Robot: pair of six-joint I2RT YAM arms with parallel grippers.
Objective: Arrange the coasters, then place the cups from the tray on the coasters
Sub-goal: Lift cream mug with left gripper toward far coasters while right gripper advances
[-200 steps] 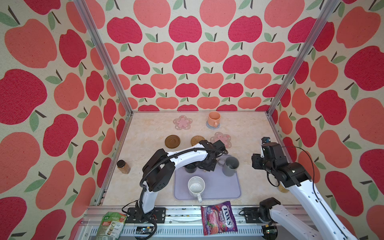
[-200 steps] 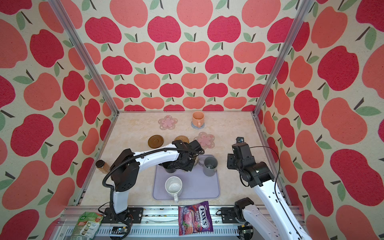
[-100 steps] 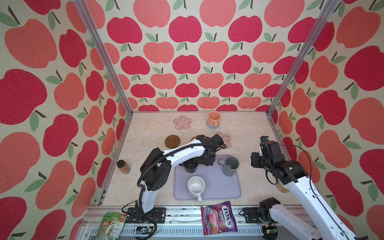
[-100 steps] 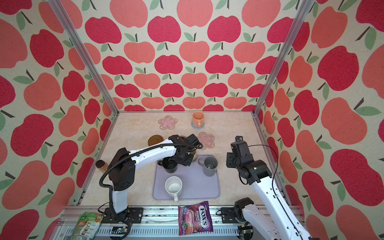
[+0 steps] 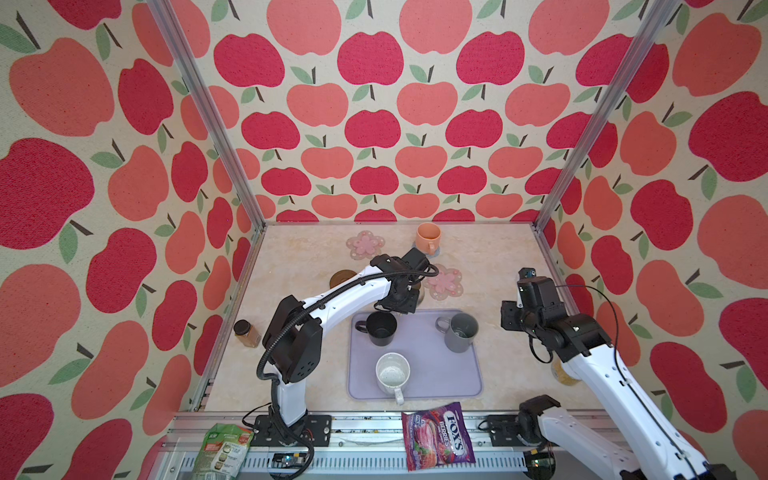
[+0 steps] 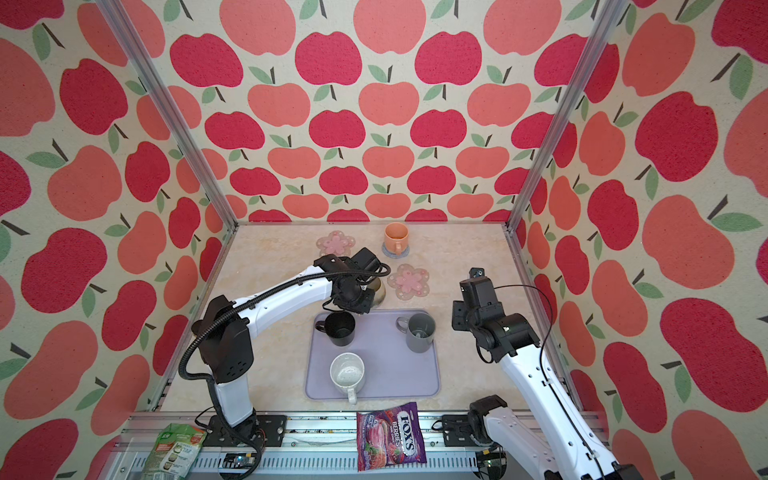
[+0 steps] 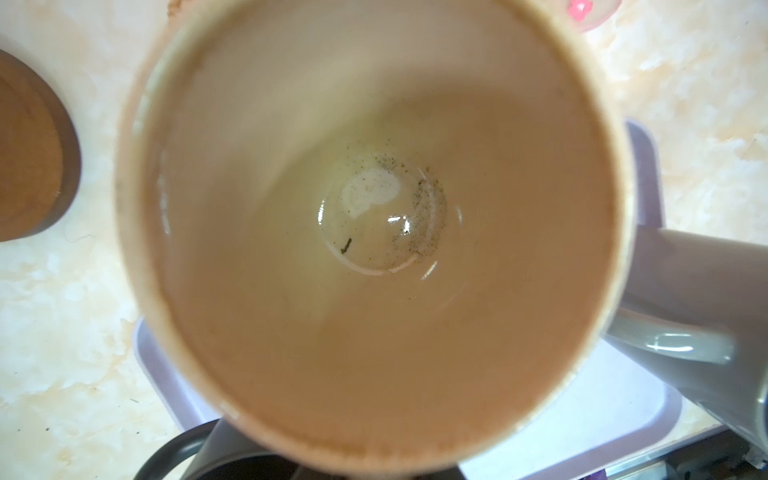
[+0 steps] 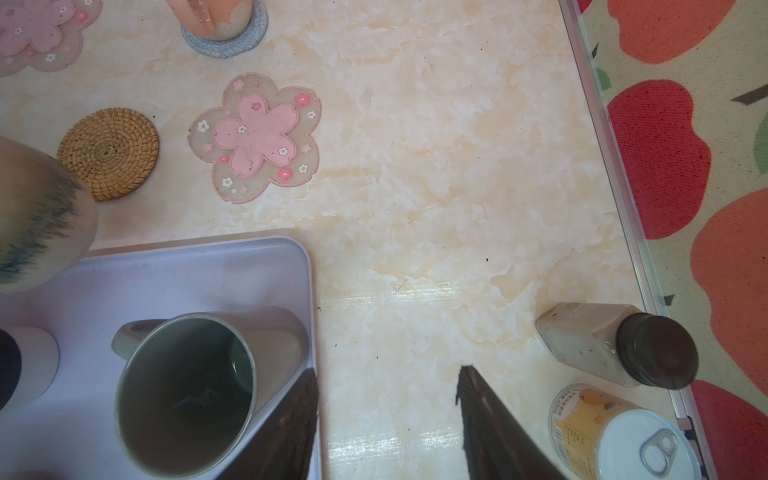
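Observation:
My left gripper (image 5: 406, 296) is shut on the beige cup (image 7: 374, 208), held in the air over the tray's far edge, near the rattan coaster (image 8: 109, 153); its fingers are hidden in the left wrist view. The lavender tray (image 5: 436, 374) carries the black cup (image 5: 380, 328), the grey cup (image 5: 459, 332) and the speckled white cup (image 5: 392, 374). The orange cup (image 5: 428, 237) stands on the grey-blue coaster (image 8: 228, 41). Two pink flower coasters (image 5: 365, 244) (image 5: 444, 282) and the dark brown disc (image 5: 343, 277) lie bare. My right gripper (image 8: 386, 386) hangs open over the table, right of the tray.
A brown-lidded jar (image 5: 245, 332) stands by the left wall. Another jar (image 8: 615, 345) and a can (image 8: 623, 432) sit by the right wall, close to my right gripper. A candy bag (image 5: 438, 434) and a green packet (image 5: 222, 449) lie on the front rail.
The left gripper has carried the beige cup a little toward the back and left, off the tray's far edge. The right arm has hardly moved.

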